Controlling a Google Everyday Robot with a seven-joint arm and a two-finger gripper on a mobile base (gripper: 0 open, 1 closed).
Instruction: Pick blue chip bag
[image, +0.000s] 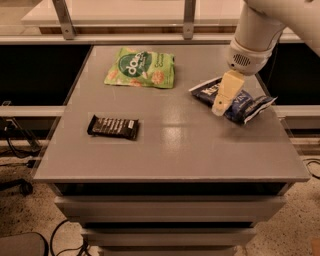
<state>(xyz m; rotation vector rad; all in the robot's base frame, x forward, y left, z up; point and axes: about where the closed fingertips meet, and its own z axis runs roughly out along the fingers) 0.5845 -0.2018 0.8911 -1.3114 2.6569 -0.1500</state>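
The blue chip bag (243, 103) lies flat on the right side of the grey table (175, 150), dark navy with white lettering and pale crimped ends. My gripper (219, 109) hangs from the white arm that comes in from the upper right. It points down over the left half of the bag, with its tip at the bag's front edge. It covers the middle of the bag. The bag rests on the table and is not lifted.
A light green snack pouch (141, 67) lies at the back left of the table. A dark brown candy bar (113, 126) lies at the front left. A rail with metal posts (189, 15) runs behind the table. Drawers sit below the top.
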